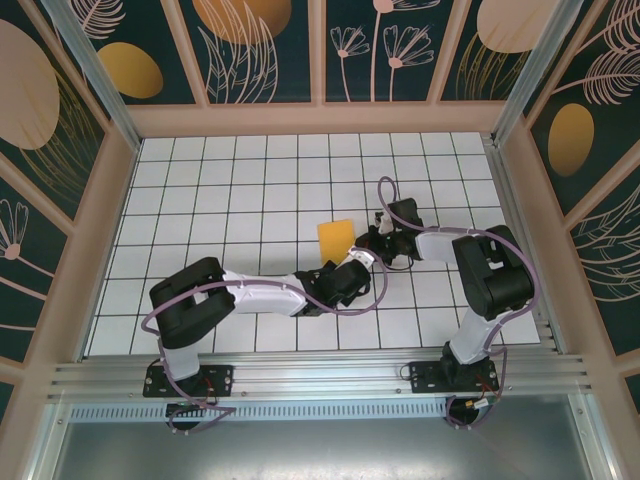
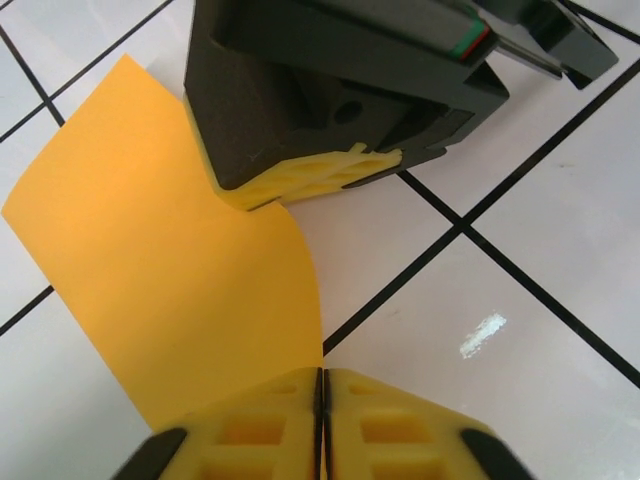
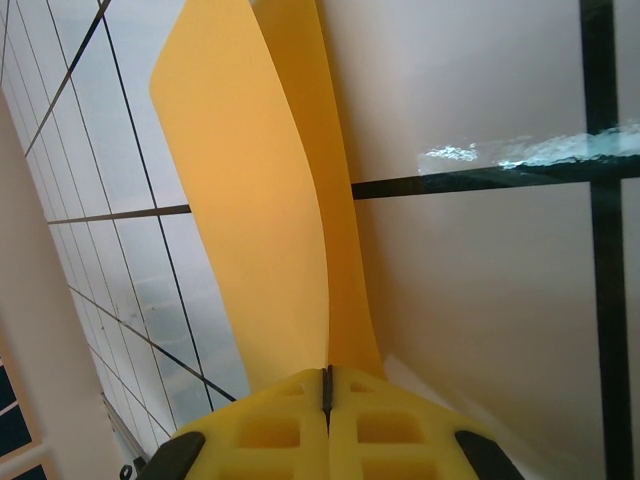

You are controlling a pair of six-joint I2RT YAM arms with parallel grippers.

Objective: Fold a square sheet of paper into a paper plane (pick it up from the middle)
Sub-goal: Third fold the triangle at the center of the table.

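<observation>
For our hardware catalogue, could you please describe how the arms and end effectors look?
The left arm and right arm have white links between bulky black joint housings, with purple cables alongside. The left end effector and right end effector have yellow recessed fingers; the right's black body shows a red-green stripe.

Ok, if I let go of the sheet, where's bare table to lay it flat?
Free: the far half of the table, from the sheet to the back wall, and the left tiles beyond the left arm. Crowded: mid-table, where left fingers and right fingers both pinch the sheet.
</observation>
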